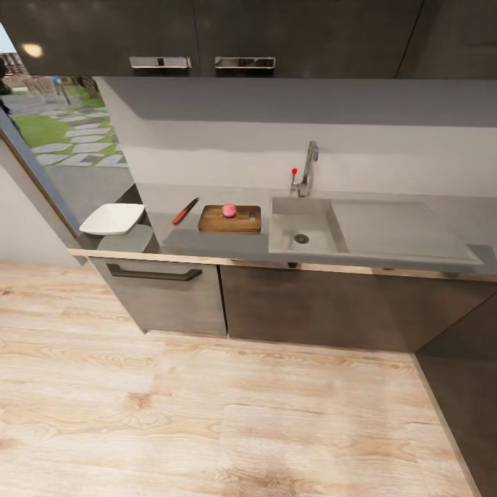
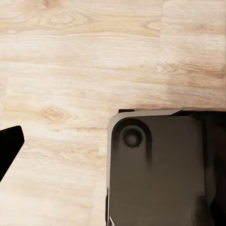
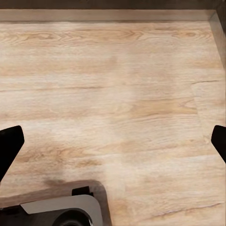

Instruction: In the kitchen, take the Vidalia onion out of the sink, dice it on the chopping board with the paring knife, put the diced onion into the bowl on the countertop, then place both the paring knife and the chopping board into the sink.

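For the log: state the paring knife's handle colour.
Red; the paring knife shows best in the head view.

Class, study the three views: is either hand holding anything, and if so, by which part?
Nothing is held. The right hand stands open over bare floor; the Vidalia onion sits on the chopping board, the paring knife beside it.

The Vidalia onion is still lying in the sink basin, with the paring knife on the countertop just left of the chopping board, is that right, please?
Not quite: the Vidalia onion sits on the chopping board, not in the sink, as the head view shows. The paring knife does lie on the countertop, left of the board.
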